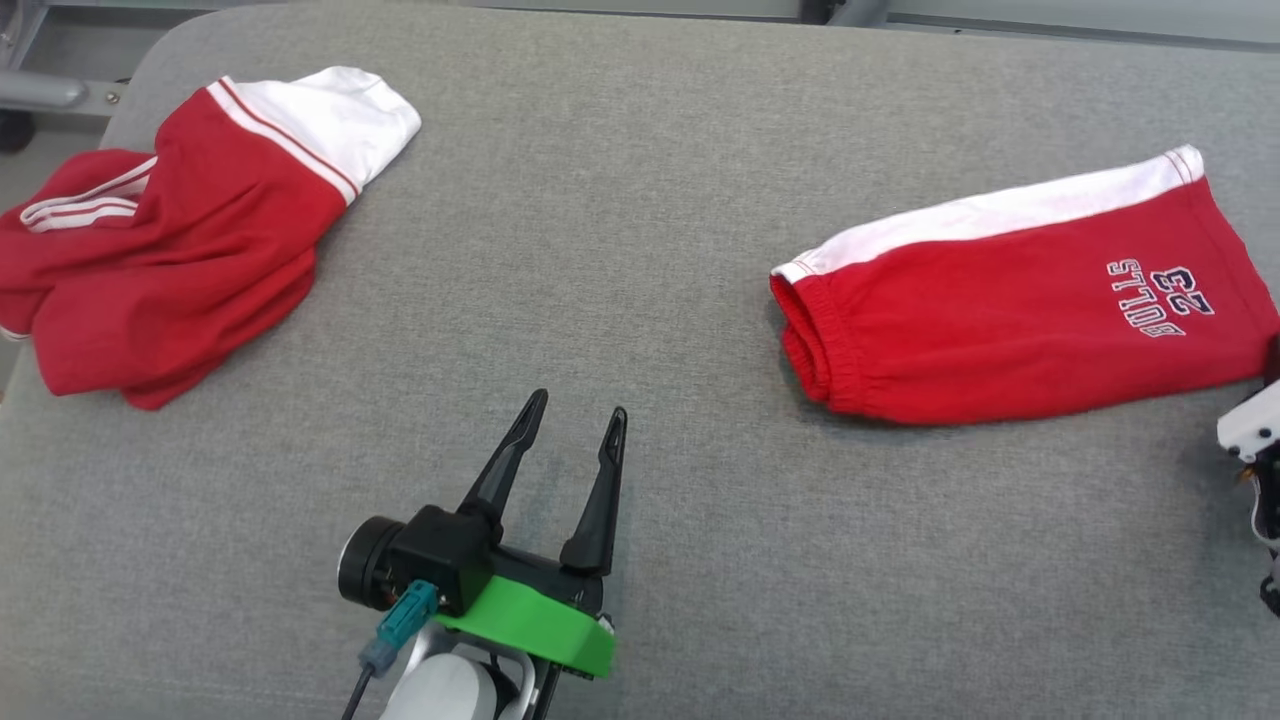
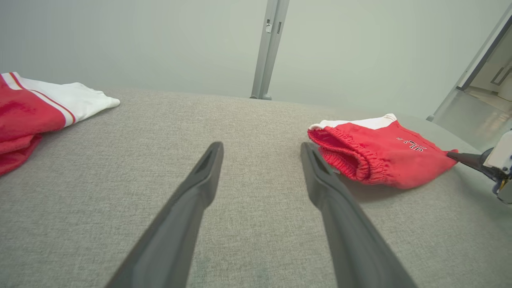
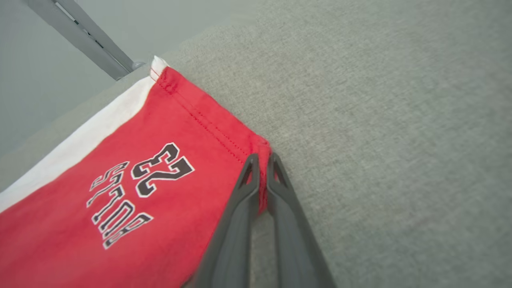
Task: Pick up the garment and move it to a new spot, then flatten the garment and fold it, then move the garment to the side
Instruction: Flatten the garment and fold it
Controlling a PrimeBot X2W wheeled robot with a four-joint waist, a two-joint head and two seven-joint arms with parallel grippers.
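The garment, red shorts (image 1: 1020, 310) with a white side stripe and "BULLS 23" lettering, lies folded flat at the right of the grey padded table (image 1: 620, 220). My right gripper (image 3: 262, 158) is shut on the hem corner of these shorts (image 3: 132, 200), red cloth pinched between its fingers. From the left wrist view the shorts (image 2: 384, 156) show their elastic waistband, and the right gripper (image 2: 456, 155) touches their far corner. My left gripper (image 1: 583, 402) hovers open over bare table near the front middle, nothing between its fingers (image 2: 200, 180).
A second red and white garment (image 1: 190, 240) lies crumpled at the table's back left corner, also visible from the left wrist (image 2: 28, 116). A grey metal post (image 2: 268, 48) stands beyond the far edge. Open grey surface stretches between the two garments.
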